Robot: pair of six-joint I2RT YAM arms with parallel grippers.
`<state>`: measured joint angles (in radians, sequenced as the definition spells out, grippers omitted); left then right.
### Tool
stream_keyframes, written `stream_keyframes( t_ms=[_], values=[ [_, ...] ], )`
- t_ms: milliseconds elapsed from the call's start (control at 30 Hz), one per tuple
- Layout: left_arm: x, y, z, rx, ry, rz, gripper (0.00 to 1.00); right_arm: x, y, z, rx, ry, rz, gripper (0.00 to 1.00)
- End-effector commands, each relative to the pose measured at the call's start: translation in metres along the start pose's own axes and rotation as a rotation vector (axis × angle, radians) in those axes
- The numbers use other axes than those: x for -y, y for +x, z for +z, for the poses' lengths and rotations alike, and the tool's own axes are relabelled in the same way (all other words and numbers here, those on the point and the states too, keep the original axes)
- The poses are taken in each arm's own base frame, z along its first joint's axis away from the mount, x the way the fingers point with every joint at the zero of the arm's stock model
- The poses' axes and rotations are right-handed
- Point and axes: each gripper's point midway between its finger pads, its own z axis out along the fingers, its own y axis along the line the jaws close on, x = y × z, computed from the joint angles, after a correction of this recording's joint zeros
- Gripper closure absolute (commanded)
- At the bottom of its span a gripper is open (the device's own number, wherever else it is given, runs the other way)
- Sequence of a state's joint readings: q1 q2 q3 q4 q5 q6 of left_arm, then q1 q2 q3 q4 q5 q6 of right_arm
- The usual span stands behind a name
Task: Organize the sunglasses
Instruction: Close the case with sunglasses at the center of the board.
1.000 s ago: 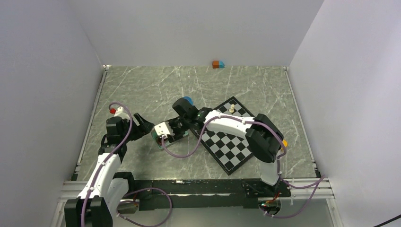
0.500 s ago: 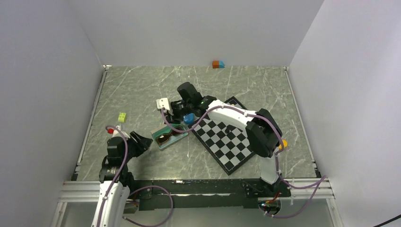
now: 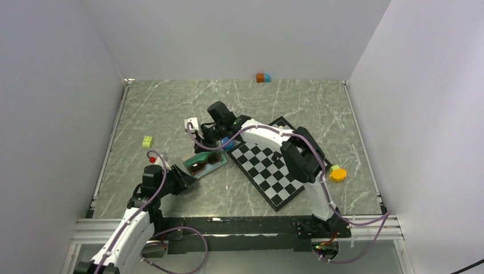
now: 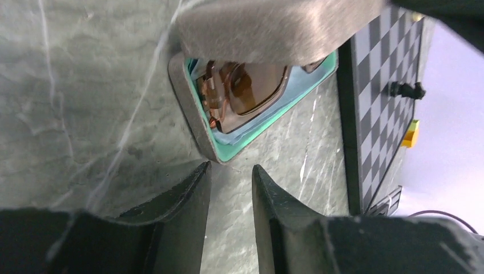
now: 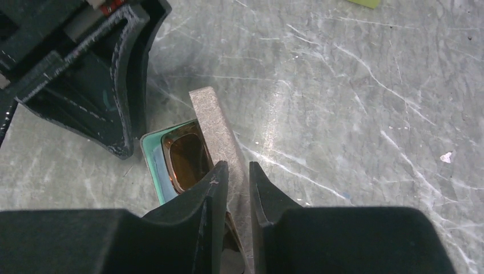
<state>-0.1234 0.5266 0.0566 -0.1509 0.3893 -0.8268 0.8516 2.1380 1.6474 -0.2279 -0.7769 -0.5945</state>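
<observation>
- Brown sunglasses [image 3: 205,164] are lying in an open case [image 3: 192,167] with a teal lining. It sits on the table [image 3: 171,108], left of the middle and closer to the near edge.
- The left gripper [image 4: 231,168] is down low, just off the case's corner. Its fingers are narrowly apart with only bare table between them.
- The right gripper [image 5: 238,168] hangs at the far side of the case, fingers drawn in to a slim gap. The case's grey lid [image 5: 214,128] shows through that gap, and I cannot tell whether the fingers touch it.
- A chessboard [image 3: 274,171] lies just beside the case, on the side toward the right edge.
- A small yellow-green brick [image 3: 148,141] rests nearer the left edge, well apart from the case.
</observation>
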Motion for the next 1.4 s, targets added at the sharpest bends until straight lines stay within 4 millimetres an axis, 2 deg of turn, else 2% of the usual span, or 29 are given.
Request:
stream_keyframes(
  t_ms=[0, 133, 333, 467, 567, 900, 1000, 1100, 1167, 1267, 1367],
  values=[
    [-0.010, 0.012, 0.007, -0.026, -0.044, -0.019, 0.63, -0.004, -0.012, -0.003, 0.024, -0.037, 0.010, 0.77],
    [-0.015, 0.016, 0.011, -0.041, -0.080, -0.024, 0.67, -0.004, -0.005, -0.002, 0.007, -0.034, 0.019, 0.87],
    [-0.024, 0.015, 0.012, -0.038, -0.133, -0.031, 0.70, -0.012, 0.010, 0.000, -0.032, -0.074, 0.033, 0.88],
    [-0.029, 0.012, 0.012, -0.016, -0.158, -0.036, 0.71, -0.029, 0.017, -0.001, -0.040, -0.149, 0.047, 0.89],
    [-0.030, 0.013, 0.012, -0.019, -0.163, -0.044, 0.72, -0.039, 0.024, -0.001, -0.045, -0.185, 0.062, 1.00],
    [-0.035, 0.014, 0.011, 0.000, -0.176, -0.060, 0.72, -0.059, 0.051, 0.006, -0.077, -0.197, 0.142, 1.00],
    [-0.038, 0.014, 0.011, 0.006, -0.188, -0.058, 0.72, -0.053, 0.036, 0.000, -0.056, -0.152, 0.107, 0.98],
    [-0.039, 0.013, 0.011, 0.012, -0.192, -0.059, 0.72, -0.046, -0.002, -0.018, 0.010, -0.079, 0.017, 0.90],
    [-0.039, 0.013, 0.011, 0.012, -0.193, -0.064, 0.72, -0.042, -0.022, -0.028, 0.052, -0.040, -0.030, 0.88],
    [-0.039, 0.014, 0.013, 0.007, -0.191, -0.066, 0.72, -0.020, -0.045, -0.035, 0.082, 0.055, -0.033, 0.88],
    [-0.041, 0.015, 0.013, 0.000, -0.195, -0.067, 0.73, 0.003, -0.052, -0.031, 0.095, 0.096, 0.002, 0.88]
  ],
)
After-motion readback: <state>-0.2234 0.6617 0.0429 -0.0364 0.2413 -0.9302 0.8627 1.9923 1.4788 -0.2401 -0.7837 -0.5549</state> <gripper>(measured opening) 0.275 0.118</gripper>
